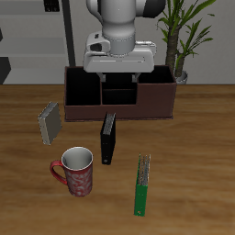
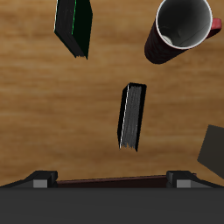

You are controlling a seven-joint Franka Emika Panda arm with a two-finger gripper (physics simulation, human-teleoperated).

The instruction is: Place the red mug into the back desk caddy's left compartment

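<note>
Exterior view, red mug (image 1: pixel 76 173) near table front, well apart from pincer (image 1: pixel 119 81), grip state unclear

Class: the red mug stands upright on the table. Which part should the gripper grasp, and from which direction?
Probably the rim of the red mug, from straight above: it stands upright with its mouth open, so one finger can go inside the wall and one outside, away from the loop handle.
</note>
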